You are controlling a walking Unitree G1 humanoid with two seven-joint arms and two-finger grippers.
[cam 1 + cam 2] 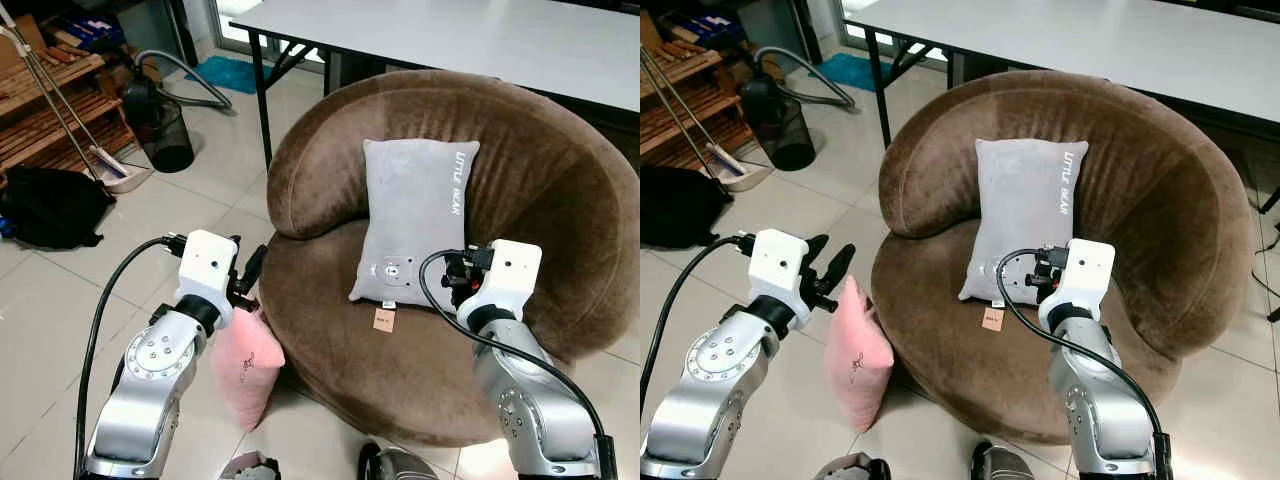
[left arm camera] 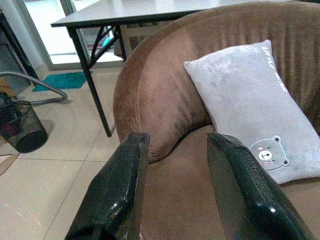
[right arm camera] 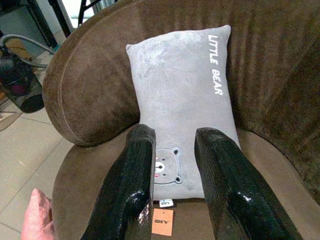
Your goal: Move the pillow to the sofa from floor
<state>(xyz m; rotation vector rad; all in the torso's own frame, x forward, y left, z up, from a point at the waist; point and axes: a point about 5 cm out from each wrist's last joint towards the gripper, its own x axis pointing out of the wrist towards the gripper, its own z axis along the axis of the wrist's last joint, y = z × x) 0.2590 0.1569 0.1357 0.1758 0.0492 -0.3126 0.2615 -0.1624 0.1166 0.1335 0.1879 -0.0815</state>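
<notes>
A pink pillow [image 1: 245,365] stands on its edge on the tiled floor, leaning against the front left of a round brown sofa [image 1: 560,200]. My left gripper [image 1: 248,275] hovers open in the air well short of the pillow with nothing between its fingers [image 2: 122,175]. A grey "Little Bear" pillow [image 1: 415,215] leans against the sofa's backrest. Open and holding nothing, my right gripper [image 1: 455,272] sits over the seat at the grey pillow's lower end. A corner of the pink pillow [image 3: 35,220] shows in the right wrist view.
A white table [image 1: 450,35] stands behind the sofa. On the floor to the left are a black mesh bin [image 1: 160,125], a black bag [image 1: 50,205], a wooden rack [image 1: 40,110] and a mop with dustpan [image 1: 110,165]. Open tiles lie left of the sofa.
</notes>
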